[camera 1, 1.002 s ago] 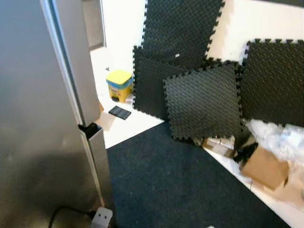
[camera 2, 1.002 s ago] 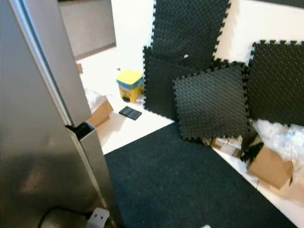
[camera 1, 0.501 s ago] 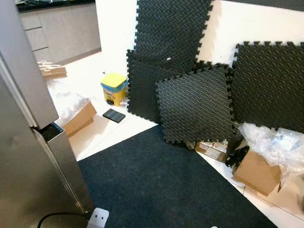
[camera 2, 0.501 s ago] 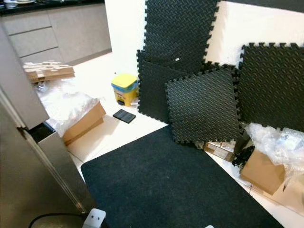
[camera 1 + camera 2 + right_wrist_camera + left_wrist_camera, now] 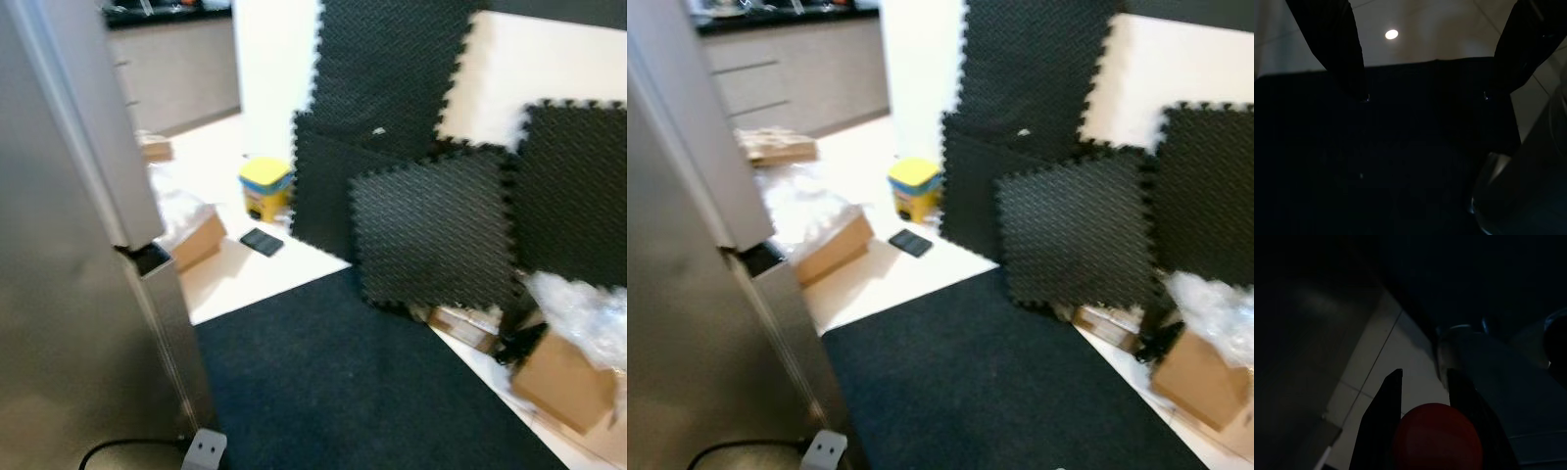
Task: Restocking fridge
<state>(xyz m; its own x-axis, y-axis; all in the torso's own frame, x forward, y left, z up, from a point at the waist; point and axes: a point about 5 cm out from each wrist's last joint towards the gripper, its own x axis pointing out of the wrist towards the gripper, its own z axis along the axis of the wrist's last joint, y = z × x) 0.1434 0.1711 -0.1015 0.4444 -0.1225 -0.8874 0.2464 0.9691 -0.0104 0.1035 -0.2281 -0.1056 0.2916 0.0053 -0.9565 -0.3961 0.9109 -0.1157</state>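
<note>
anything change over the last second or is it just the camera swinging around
Just the camera: the head views panned one way and then partly back, so the whole scene shifted. The fridge, foam mats, yellow tub, cardboard boxes and dark rug kept their places relative to one another. The left gripper holds a red object; the right gripper hangs open over the rug.

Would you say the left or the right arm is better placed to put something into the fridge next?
Left, probably. The left gripper is shut on a red round object, and the fridge stands on that side. The right gripper hangs open over the dark mat.
</note>
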